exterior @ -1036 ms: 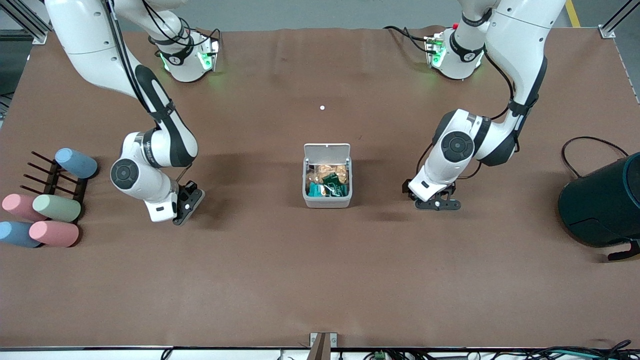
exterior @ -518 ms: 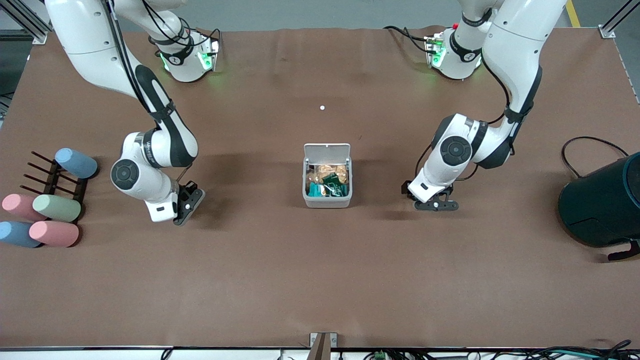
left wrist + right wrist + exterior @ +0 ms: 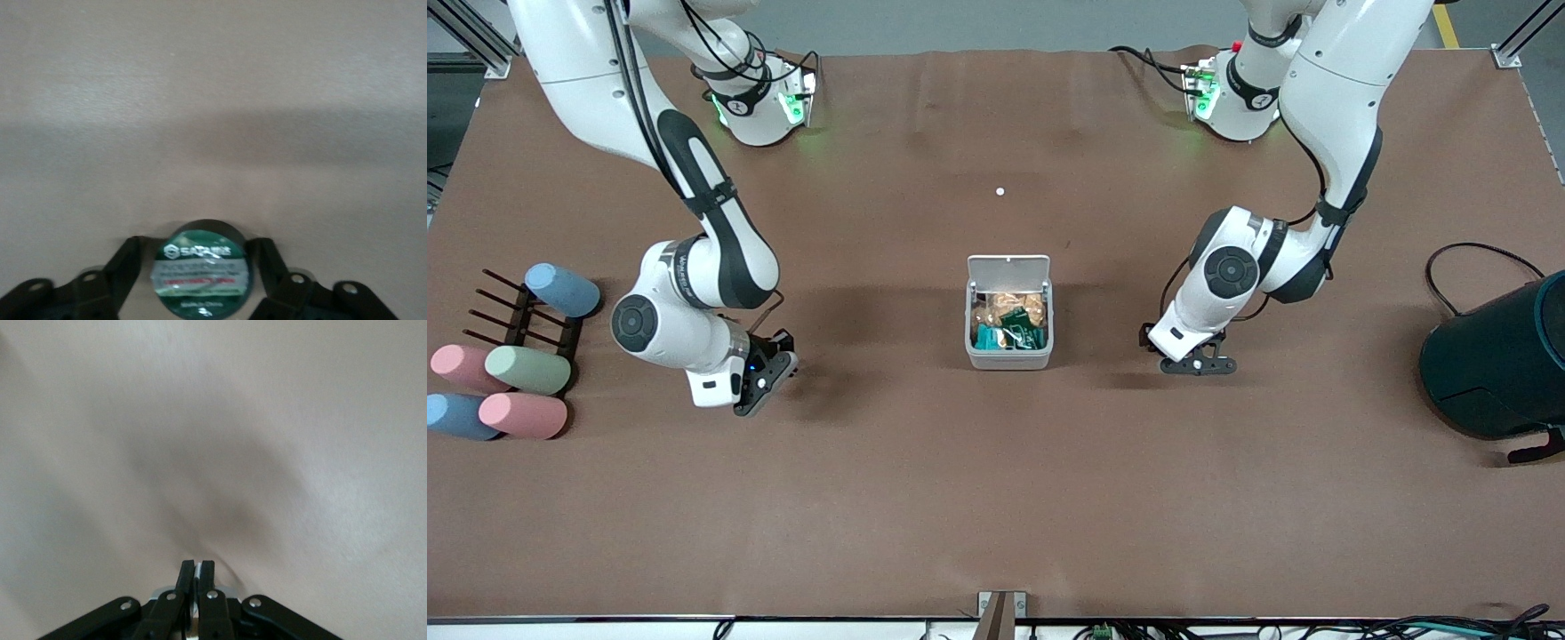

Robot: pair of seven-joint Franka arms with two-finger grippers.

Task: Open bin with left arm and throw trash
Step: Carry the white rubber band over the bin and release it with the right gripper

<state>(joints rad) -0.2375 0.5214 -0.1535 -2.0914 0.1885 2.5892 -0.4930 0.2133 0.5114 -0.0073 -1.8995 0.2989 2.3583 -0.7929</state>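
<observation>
Bin (image 3: 1009, 354), lid open, sits mid-counter (image 3: 996, 498); left end effector (image 3: 197, 243), beside it toward the left arm's end, straddles the black disc (image 3: 202, 273) with fingers apart, disc not yet binned; right end effector (image 3: 763, 384) moves pinched shut.

Brown table (image 3: 996, 498), carrying bin (image 3: 1009, 357) midway between left gripper (image 3: 1199, 363) and right gripper (image 3: 769, 384); black disc (image 3: 203, 275) between left fingers; pastel cylinders (image 3: 525, 391), rack (image 3: 520, 322), teal cylinder (image 3: 1498, 369) at the ends.
</observation>
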